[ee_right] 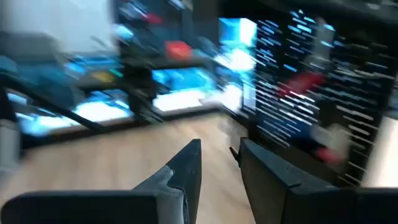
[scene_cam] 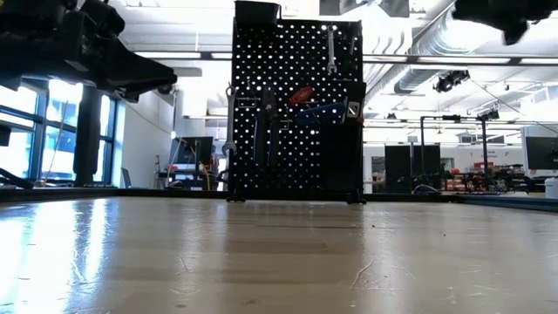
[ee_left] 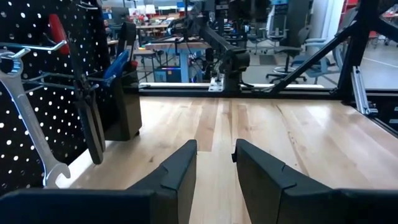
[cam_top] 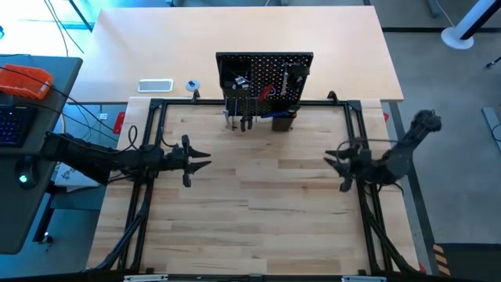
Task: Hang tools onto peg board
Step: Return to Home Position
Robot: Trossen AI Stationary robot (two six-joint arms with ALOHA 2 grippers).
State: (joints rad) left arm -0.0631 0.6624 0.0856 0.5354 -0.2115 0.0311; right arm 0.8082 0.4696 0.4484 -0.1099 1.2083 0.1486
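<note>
The peg board (cam_top: 264, 78) stands upright at the middle of the table's far edge, and shows in the low view (scene_cam: 296, 109) too. Tools hang on its hooks: a silver wrench (ee_left: 28, 118), black pliers (ee_left: 90, 118) and a red-handled screwdriver (scene_cam: 302, 94); a blue-handled tool sticks out of the black bin. My left gripper (cam_top: 207, 162) hovers over the table's left half, open and holding nothing; its wrist view (ee_left: 216, 158) shows bare wood between the fingers. My right gripper (cam_top: 327, 160) hovers over the right half, facing it, also open and holding nothing (ee_right: 221, 155).
A black frame rail (cam_top: 149, 141) borders the wooden table. Bare wood (cam_top: 266, 188) lies between the two grippers and in front of the peg board. Beyond the far edge, a beige table carries a white flat item (cam_top: 155, 85) and a small roll (cam_top: 192, 85).
</note>
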